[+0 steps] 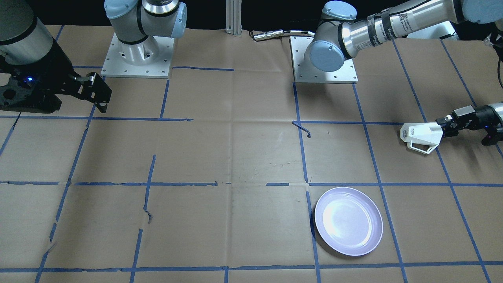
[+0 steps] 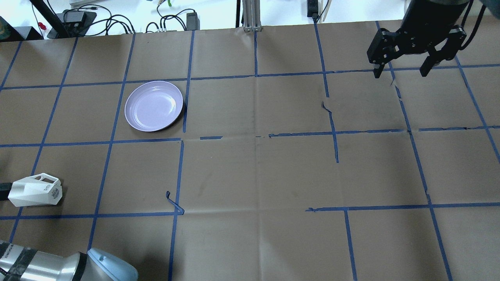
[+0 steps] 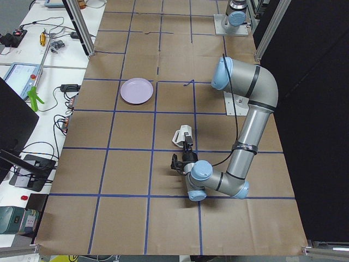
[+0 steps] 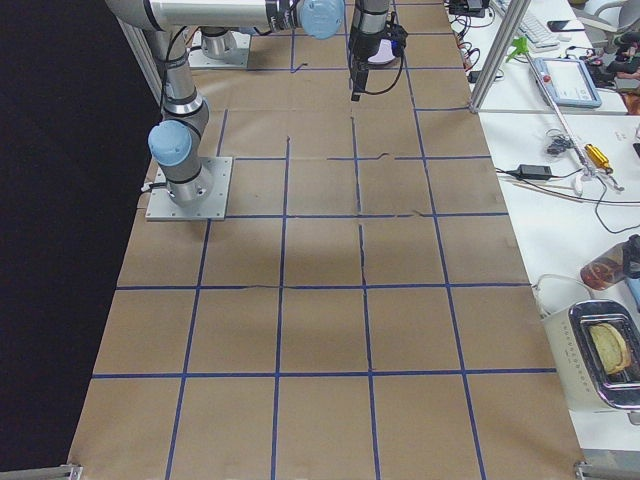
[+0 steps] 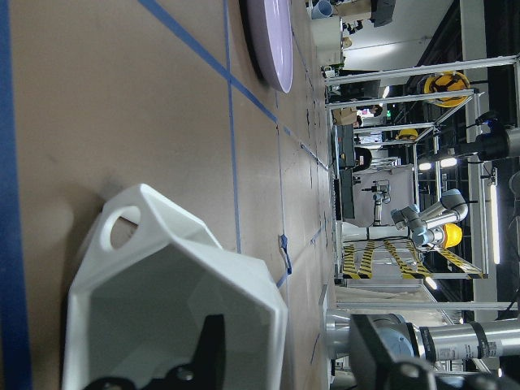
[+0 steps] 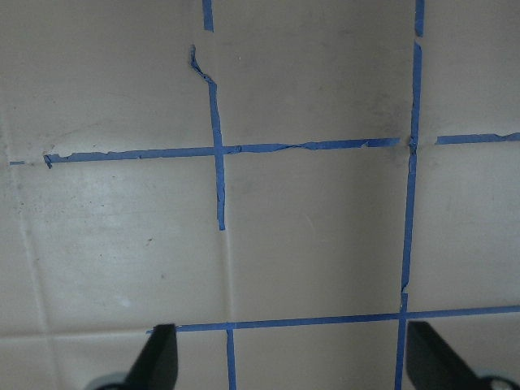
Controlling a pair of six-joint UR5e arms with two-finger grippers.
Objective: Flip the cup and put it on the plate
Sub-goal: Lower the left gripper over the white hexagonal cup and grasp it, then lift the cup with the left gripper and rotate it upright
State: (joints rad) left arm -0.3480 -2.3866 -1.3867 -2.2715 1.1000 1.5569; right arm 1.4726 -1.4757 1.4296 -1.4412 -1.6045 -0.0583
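The white faceted cup (image 1: 419,133) lies on its side, its logo base pointing away from the gripper and its handle toward the plate. My left gripper (image 1: 443,127) is closing on the cup's rim at the open end. The left wrist view shows the cup (image 5: 171,301) close up with a dark finger (image 5: 207,353) at its mouth. In the overhead view the cup (image 2: 35,190) is at the far left edge. The lavender plate (image 1: 348,221) sits empty on the table, about one grid square beyond the cup (image 2: 154,105). My right gripper (image 1: 100,96) is open and empty, far away across the table (image 2: 402,72).
Brown paper with a blue tape grid covers the table. A loose curl of tape (image 1: 302,129) sticks up near the middle. The two arm bases (image 1: 136,55) stand on metal plates at the robot's side. Cables and gear (image 2: 78,17) lie beyond the far edge.
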